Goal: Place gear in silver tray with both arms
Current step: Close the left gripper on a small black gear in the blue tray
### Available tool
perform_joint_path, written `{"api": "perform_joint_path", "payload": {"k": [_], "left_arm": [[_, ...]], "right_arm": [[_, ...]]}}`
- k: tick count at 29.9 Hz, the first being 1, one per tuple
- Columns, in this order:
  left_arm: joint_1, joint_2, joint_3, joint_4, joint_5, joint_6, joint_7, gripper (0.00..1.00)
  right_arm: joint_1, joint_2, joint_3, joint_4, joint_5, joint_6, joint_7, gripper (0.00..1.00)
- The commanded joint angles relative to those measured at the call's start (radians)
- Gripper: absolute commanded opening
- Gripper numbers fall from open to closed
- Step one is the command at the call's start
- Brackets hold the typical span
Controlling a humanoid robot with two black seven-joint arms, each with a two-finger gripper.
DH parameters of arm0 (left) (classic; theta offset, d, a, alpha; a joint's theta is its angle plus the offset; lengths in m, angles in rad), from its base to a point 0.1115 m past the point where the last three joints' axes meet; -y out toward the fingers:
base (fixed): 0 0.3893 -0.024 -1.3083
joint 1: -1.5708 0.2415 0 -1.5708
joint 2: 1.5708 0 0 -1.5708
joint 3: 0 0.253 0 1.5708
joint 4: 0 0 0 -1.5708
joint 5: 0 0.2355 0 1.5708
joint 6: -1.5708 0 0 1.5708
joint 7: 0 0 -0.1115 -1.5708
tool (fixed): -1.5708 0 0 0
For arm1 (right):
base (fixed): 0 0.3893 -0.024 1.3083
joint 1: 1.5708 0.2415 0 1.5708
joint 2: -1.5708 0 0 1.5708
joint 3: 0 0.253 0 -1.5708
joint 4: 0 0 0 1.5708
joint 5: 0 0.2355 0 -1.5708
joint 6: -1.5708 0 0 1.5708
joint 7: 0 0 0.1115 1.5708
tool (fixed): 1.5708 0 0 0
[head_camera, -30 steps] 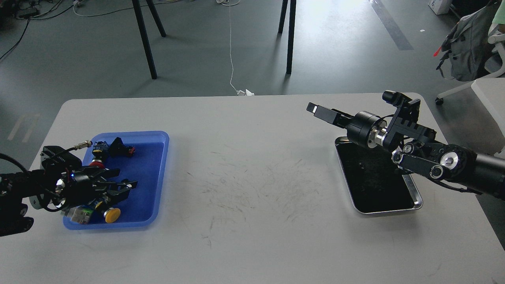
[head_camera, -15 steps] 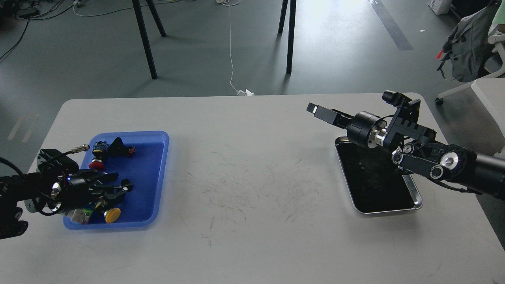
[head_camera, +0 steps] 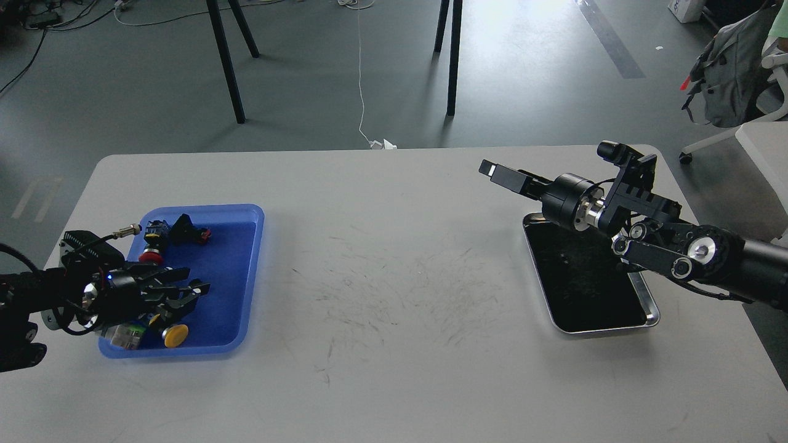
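My left gripper [head_camera: 188, 288] hangs low over the near-left part of the blue tray [head_camera: 249, 271]. Its fingers are spread open above the small parts there. I cannot pick out the gear; it is either hidden under the gripper or lost among those parts. The silver tray [head_camera: 606, 330], shiny-rimmed with a dark inner face, lies at the right of the table and holds nothing I can see. My right gripper [head_camera: 490, 169] points left above the table, just beyond that tray's far-left corner. It looks like one dark bar, so its fingers cannot be told apart.
In the blue tray lie a yellow push-button [head_camera: 175, 334], a red button [head_camera: 149, 257], a black connector [head_camera: 184, 227] and a green-white part [head_camera: 123, 335]. The grey table [head_camera: 394, 277] runs between the two trays. Stand legs and a chair are on the floor behind.
My left gripper stayed in place over the blue tray and closed a little, with its fingers still spread. The right arm has not moved.
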Motion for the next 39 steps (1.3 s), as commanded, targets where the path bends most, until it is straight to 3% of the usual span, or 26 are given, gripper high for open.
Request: {"api": "perform_joint_path", "payload": {"k": [1,34,39], "left_arm": [[0.001,0.001,0.001,-0.005,0.0,0.0,0.0,0.49],[0.009,-0.019,0.016,0.014,0.0,0.0,0.0,0.31],[0.009,-0.019,0.016,0.014,0.0,0.036,0.0,0.27]], "right_arm": [[0.0,0.0,0.0,0.0,-0.001,0.0,0.0,0.94],[0.0,0.0,-0.001,-0.001,-0.001,0.0,0.0,0.94],[0.002,0.0,-0.001,0.0,-0.001,0.002,0.0,0.94]]}}
